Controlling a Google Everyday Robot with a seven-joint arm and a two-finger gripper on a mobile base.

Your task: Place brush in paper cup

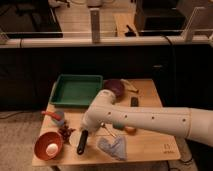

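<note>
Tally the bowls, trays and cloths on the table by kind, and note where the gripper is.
Bowls: 2, the orange bowl and the dark purple bowl
Trays: 1, the green tray
Cloths: 1, the blue cloth
Total: 4
The gripper, shut on the brush, hangs over the table at its front left.
</note>
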